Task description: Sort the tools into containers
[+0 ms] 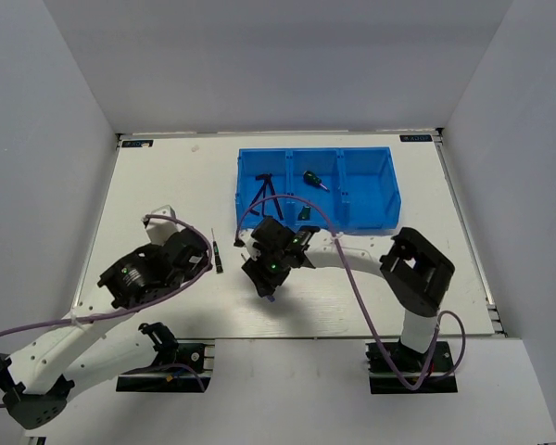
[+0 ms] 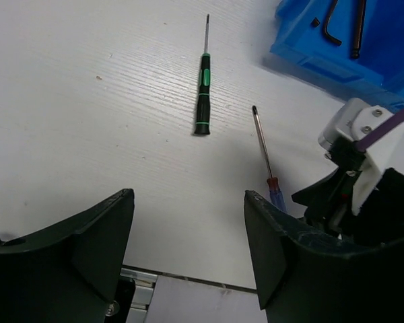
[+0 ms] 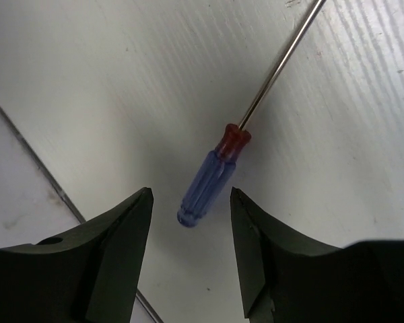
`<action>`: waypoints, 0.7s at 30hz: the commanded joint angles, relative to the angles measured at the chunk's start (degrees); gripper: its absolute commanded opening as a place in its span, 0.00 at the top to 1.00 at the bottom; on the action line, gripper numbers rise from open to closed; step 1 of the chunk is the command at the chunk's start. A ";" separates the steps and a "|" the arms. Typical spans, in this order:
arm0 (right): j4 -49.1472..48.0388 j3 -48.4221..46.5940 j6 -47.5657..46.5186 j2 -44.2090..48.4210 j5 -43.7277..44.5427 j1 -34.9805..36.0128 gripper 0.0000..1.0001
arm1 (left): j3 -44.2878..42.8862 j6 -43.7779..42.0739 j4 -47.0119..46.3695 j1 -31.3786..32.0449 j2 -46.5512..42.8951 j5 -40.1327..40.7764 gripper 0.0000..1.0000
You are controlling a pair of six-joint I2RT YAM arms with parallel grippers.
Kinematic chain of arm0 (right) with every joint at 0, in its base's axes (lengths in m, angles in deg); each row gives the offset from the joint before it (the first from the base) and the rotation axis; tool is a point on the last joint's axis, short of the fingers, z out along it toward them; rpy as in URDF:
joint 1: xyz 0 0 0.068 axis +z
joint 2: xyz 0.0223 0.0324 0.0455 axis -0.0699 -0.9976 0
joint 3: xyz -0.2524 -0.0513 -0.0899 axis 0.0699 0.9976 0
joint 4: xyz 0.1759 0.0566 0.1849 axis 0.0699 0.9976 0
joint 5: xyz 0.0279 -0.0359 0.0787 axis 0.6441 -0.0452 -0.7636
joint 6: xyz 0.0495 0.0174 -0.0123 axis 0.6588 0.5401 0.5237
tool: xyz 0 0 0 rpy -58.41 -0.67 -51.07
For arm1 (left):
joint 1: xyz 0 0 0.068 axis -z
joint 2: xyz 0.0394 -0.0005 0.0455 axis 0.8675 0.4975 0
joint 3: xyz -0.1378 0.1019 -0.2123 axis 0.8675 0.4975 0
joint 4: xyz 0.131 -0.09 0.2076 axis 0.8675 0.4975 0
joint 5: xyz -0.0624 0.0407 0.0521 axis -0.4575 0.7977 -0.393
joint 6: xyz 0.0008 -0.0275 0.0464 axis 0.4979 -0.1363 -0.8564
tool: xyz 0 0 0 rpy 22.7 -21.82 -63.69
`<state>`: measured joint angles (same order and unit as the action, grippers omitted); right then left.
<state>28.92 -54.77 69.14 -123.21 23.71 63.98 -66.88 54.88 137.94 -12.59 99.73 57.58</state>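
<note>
The tray (image 1: pixel 371 190) holds hex keys (image 1: pixel 264 192) in its left compartment and a green screwdriver (image 1: pixel 313 178) in the middle one. The right gripper (image 3: pixel 190 195) hangs, jaws apart, over the blue screwdriver (image 3: pixel 209 176) lying on the table (image 1: pixel 167 185). The left gripper (image 2: pixel 188 196), also spread, faces another screwdriver (image 2: pixel 203 94).
</note>
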 commanded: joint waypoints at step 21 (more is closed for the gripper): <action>6.82 -0.66 -2.72 10.29 16.91 -6.95 1.00 | 13.07 -0.64 -18.26 -1.17 9.06 -2.56 0.25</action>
<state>33.09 -55.69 69.25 -122.78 38.45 62.21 -55.24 54.97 127.62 -13.05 107.84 56.03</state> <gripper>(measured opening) 0.209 0.753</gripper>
